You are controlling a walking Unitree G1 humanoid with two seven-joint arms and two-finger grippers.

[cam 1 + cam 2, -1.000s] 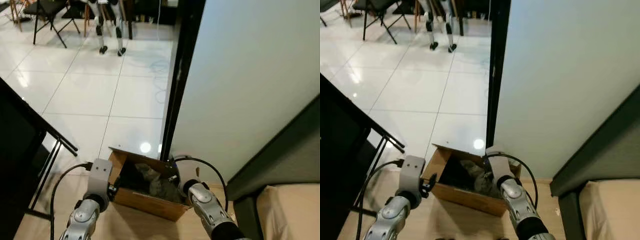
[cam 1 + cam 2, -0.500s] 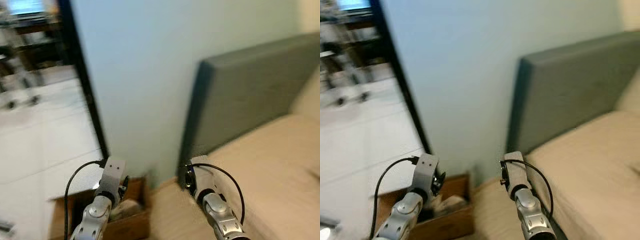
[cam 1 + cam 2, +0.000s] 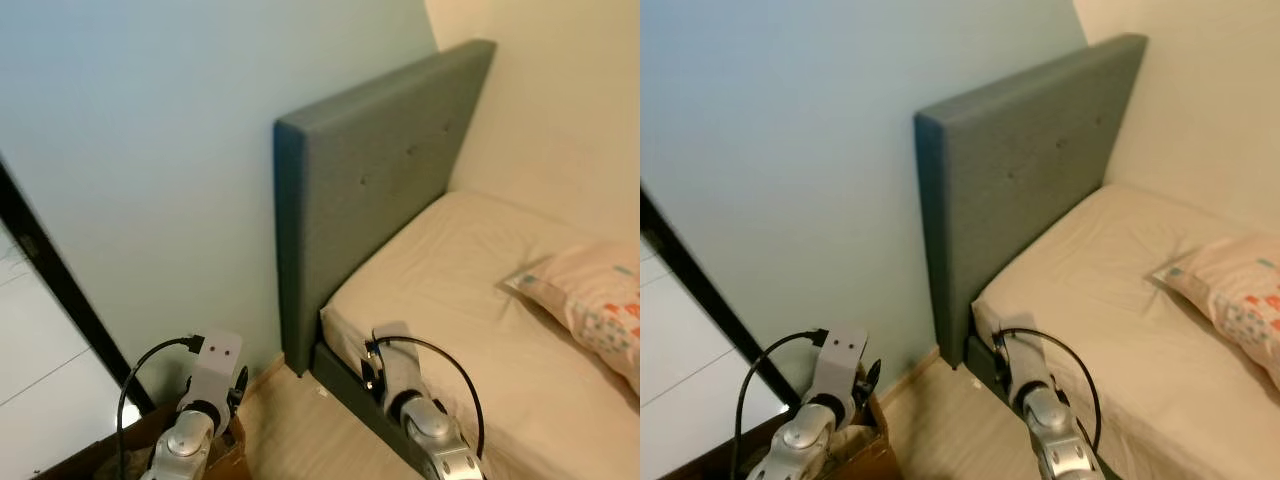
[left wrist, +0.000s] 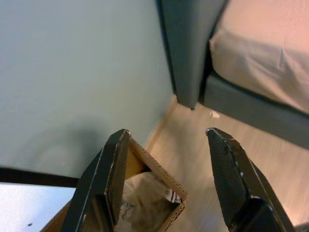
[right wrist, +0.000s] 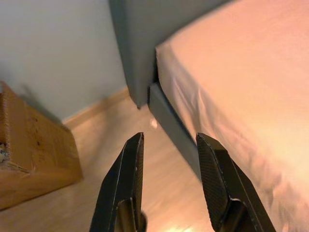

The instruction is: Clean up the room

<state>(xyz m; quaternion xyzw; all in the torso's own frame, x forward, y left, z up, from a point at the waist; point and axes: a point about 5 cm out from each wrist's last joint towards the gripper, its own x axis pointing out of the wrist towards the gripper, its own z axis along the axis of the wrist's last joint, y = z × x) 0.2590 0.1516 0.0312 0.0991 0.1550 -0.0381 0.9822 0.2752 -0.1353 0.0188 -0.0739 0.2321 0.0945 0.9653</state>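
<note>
My two empty grippers held low by a bed and a cardboard box, looking for what to tidy.

My left gripper (image 4: 166, 140) is spread wide with nothing in it, above the open cardboard box (image 4: 159, 176) of crumpled cloth by the wall. My right gripper (image 5: 169, 145) is partly open and empty, over the floor beside the bed's (image 3: 470, 290) near corner at the grey headboard (image 3: 370, 190). A pillow (image 3: 590, 300) lies at the bed's right edge. A small pale scrap (image 5: 153, 123) sits on the floor at the bed's corner; I'd judge it best to approach it slowly, fingers squarely over it.
</note>
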